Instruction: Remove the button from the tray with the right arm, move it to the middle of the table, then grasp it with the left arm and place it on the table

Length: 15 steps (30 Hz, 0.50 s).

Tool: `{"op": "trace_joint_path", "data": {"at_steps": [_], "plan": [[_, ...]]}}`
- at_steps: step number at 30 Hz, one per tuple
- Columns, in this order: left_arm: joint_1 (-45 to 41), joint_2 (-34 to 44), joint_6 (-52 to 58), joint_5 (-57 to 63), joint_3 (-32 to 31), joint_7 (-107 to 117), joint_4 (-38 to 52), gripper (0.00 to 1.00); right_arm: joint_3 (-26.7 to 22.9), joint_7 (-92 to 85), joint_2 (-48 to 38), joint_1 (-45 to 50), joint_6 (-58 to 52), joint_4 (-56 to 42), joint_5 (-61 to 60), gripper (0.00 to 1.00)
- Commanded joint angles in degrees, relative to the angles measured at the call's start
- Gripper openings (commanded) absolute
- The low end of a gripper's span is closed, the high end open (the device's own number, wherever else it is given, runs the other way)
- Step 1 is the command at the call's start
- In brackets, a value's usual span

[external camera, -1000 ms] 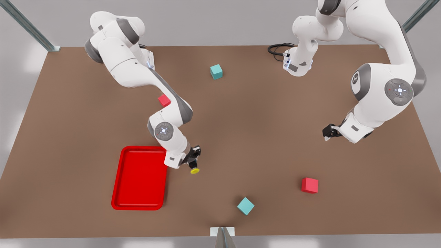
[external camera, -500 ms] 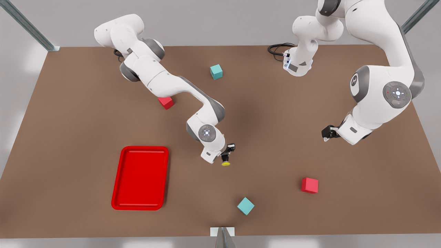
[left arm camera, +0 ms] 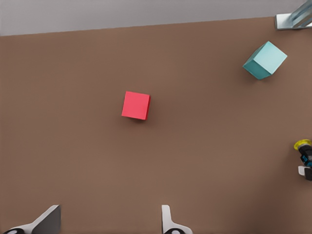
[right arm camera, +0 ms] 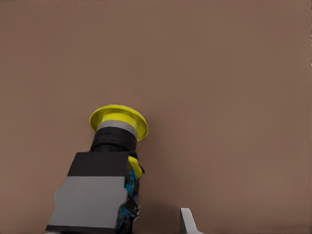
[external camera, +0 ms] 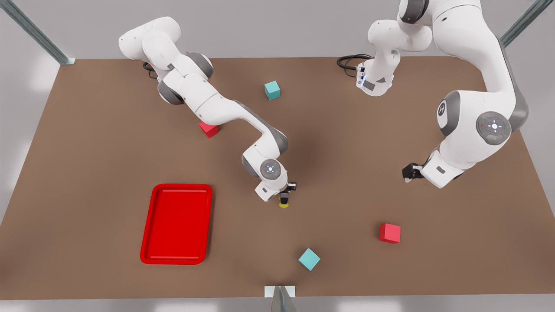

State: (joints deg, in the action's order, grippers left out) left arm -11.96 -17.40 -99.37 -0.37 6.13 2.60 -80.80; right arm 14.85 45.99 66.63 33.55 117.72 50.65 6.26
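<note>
The button (external camera: 283, 204), a yellow cap on a grey-black body, hangs cap-down in my right gripper (external camera: 284, 198), which is shut on it near the middle of the table (external camera: 347, 130). In the right wrist view the button (right arm camera: 117, 141) stands in front of the bare brown top, with one fingertip (right arm camera: 186, 222) beside it. The red tray (external camera: 176, 223) lies to the front view's left of it with nothing in it. My left gripper (external camera: 408, 172) hovers open at the front view's right. Its fingers (left arm camera: 168, 222) are spread wide, and the button (left arm camera: 303, 145) is at that picture's edge.
A red cube (external camera: 390, 233) and a teal cube (external camera: 309, 259) lie near the front edge; both appear in the left wrist view as the red cube (left arm camera: 136, 105) and the teal cube (left arm camera: 264, 60). Another teal cube (external camera: 272, 90) and a red cube (external camera: 209, 129) sit farther back.
My right arm carried the button from beside the tray toward the table's middle, then nearly stopped and turned the gripper. The left arm shifted slightly toward the front view's left.
</note>
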Motion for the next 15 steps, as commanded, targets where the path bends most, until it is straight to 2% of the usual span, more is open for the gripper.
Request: {"op": "trace_joint_path", "data": {"at_steps": [1,6,9,12,14,15], "plan": [[0.0,0.1,-0.6,0.1,0.0,0.0,0.0,1.0,-0.3,10.3,-0.1,0.1,0.0,0.1,0.0,1.0],[-0.6,0.1,-0.6,0.1,-0.7,0.1,0.0,1.0,-0.3,9.6,-0.2,0.1,0.0,-0.1,0.0,1.0],[-2.9,-1.9,-2.1,0.4,-7.3,1.0,0.1,1.0,-0.3,9.4,-0.7,-0.3,-0.1,-0.2,0.0,1.0],[-4.4,-4.3,-4.2,0.1,-10.8,3.8,0.1,1.0,0.4,-1.5,-12.9,-6.5,-2.6,0.5,-0.2,1.0],[-6.9,-7.6,-8.9,-0.1,-11.0,9.9,0.0,1.0,0.4,-19.2,-23.0,-15.0,-20.6,0.8,-0.4,1.0],[-9.7,-10.0,-12.5,0.1,-11.0,17.8,0.0,1.0,0.4,-26.0,-30.4,-21.1,-30.7,4.5,-0.3,1.0]]}}
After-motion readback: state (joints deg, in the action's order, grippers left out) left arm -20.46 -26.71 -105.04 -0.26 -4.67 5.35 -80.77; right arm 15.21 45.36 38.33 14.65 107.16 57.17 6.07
